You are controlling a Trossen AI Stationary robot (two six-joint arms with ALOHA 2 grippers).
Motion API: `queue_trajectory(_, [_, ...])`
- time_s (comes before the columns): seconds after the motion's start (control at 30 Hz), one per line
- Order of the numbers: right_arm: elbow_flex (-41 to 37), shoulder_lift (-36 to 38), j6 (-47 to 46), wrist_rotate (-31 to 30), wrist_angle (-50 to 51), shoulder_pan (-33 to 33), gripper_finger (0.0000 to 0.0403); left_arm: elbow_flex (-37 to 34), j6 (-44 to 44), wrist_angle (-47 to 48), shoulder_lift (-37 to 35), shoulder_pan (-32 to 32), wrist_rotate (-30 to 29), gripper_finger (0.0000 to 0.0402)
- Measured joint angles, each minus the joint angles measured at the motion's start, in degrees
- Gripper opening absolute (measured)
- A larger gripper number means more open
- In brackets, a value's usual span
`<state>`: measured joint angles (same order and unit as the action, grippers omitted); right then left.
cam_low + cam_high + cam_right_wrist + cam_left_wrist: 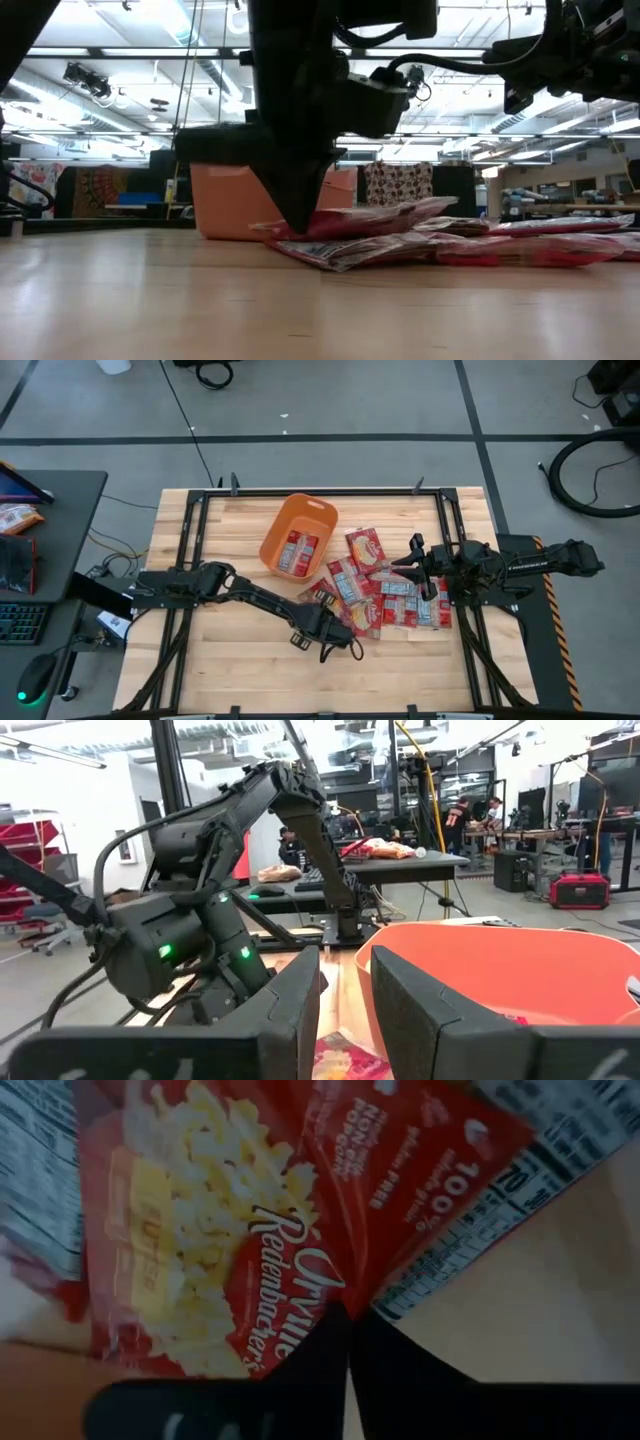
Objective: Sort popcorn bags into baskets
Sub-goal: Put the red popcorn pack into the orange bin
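Wood table (230, 670): orange basket (322, 512) holds one popcorn bag (297, 552); left fingers (345, 1370) closed, right parted.

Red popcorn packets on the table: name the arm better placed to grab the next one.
Left. Its pincer is down at the pile's edge, fingers closed against a red popcorn packet; the right pincer hovers raised above the pile.

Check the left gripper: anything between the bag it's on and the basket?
Nothing upright blocks it. The left gripper sits shut on a popcorn bag at the pile's near edge; only other flat bags lie between it and the orange basket.
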<state>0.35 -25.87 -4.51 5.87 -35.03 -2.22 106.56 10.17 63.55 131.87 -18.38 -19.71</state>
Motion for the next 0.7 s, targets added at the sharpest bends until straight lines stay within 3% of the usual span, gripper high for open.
queue_trajectory(0.33, [0.0,0.0,0.2,-0.1,0.0,0.0,0.0099,2.6,-7.9,-2.8,-6.9,5.6,8.3,0.0004])
queue_trajectory(0.5, [0.0,-0.4,0.9,-0.7,0.3,0.0,0.0099,10.6,-11.4,-3.9,-8.2,10.2,9.1,0.0003])
queue_trajectory(0.7, [0.0,-1.2,1.6,-1.9,0.3,0.0,0.0099,18.9,-17.9,1.1,-8.1,16.7,8.0,0.0002])
